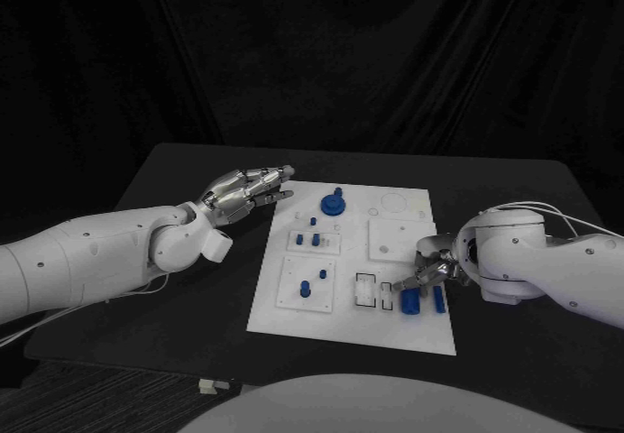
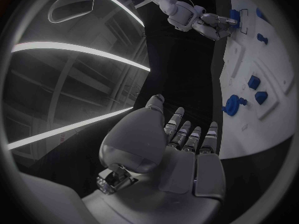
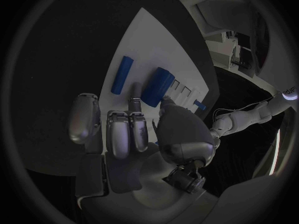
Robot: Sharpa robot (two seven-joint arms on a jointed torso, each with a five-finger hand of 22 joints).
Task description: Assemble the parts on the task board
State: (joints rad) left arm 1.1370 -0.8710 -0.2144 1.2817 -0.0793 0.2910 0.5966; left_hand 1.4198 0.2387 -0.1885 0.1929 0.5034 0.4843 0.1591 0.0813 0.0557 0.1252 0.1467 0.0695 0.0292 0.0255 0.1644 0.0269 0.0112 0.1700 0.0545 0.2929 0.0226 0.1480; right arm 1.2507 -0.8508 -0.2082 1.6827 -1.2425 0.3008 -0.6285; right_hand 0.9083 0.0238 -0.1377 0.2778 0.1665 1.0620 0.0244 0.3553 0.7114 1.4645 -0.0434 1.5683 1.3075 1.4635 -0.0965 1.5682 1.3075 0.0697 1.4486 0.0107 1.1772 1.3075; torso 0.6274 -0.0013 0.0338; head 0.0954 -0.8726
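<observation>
1. The white task board lies in the middle of the black table.
2. The left hand hovers at the board's far left corner, fingers stretched out and slightly apart, holding nothing.
3. The right hand is well above the board's near right part; in the right wrist view a blue block lies on the board below its fingers.
4. A blue rod lies flat on the board just beside that block, apart from the fingers.
5. A round blue gear stands near the board's far edge.
6. Small blue pegs stand on the left side, with another peg nearer the robot.
</observation>
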